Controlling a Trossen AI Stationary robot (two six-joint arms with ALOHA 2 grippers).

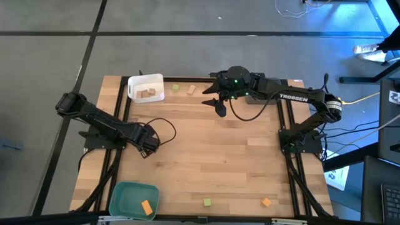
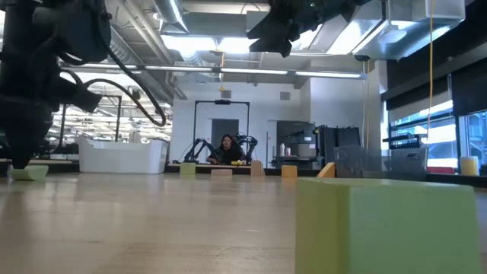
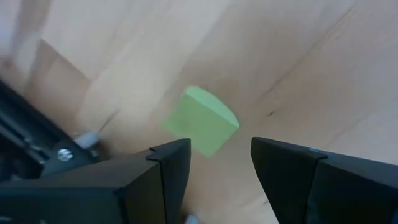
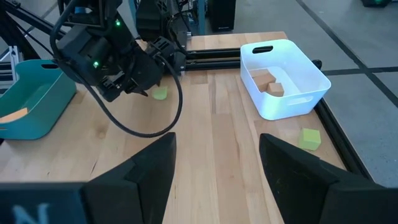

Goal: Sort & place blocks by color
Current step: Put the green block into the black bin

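Light green block [image 3: 200,121] just ahead of the left gripper's [image 3: 219,163] black fingers [image 3: 168,168], on pale wood-plank table [image 1: 206,150] with fine darker seams. White tray [image 4: 283,78] holds tan blocks [image 4: 268,83]; another light green block [image 4: 310,138] lies beside it, off to one side of the right gripper's [image 4: 214,174] dark fingers. Teal tray [image 1: 132,199] holds an orange block [image 1: 147,207]. Loose orange block [image 1: 266,202] and green block [image 1: 207,202] on the wood, a tan block [image 1: 191,90] too. Arms black, white lettering on the right one. Black frame rails edge the table; floor grey.
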